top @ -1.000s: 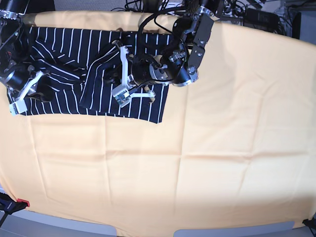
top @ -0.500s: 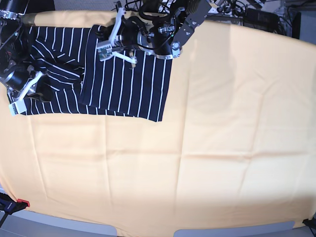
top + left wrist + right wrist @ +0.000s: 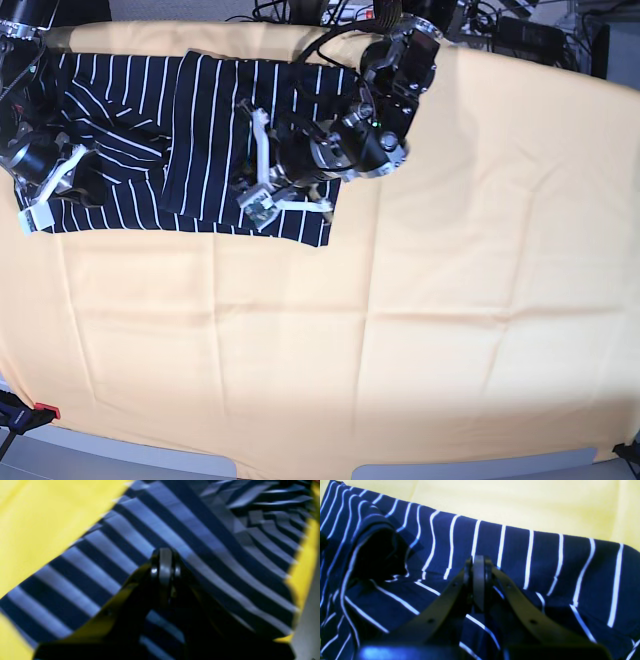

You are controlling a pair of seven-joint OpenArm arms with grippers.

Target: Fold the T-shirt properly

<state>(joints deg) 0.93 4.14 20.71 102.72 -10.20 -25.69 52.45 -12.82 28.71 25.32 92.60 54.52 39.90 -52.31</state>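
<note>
The T-shirt, dark navy with thin white stripes, lies at the far left of the table, a smooth folded panel on its right part and rumpled folds on its left. My left gripper hovers shut over the panel near its front edge. In the left wrist view the left gripper has its tips together above the blurred striped T-shirt, with no cloth seen between them. My right gripper is shut at the shirt's left end. In the right wrist view the right gripper is over the wrinkled T-shirt.
A yellow-orange cloth covers the whole table. Cables and dark equipment crowd the far edge behind the arms. A red and black clamp sits at the front left corner.
My left arm swung to the shirt's far edge, then came back toward its front edge. The bunched panel now lies flat. The right arm has stayed put.
</note>
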